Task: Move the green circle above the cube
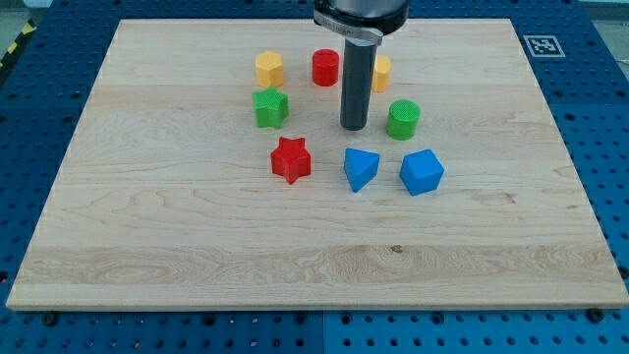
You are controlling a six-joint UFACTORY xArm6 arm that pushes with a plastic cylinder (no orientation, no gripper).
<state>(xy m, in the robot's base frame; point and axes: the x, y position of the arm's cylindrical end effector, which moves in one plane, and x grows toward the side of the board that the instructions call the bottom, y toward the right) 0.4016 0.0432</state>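
Observation:
The green circle (402,119) is a short green cylinder right of the board's middle. The blue cube (422,172) lies just below it, slightly to the view's right. My tip (354,127) rests on the board a short gap left of the green circle, not touching it, and above the blue triangular block (360,168). The rod rises to the arm's dark head at the view's top.
A red star (291,159), a green star (269,107), a yellow hexagon (269,68) and a red cylinder (325,67) lie left of the rod. A yellow block (382,72) is partly hidden behind the rod. The wooden board (147,236) sits on a blue perforated table.

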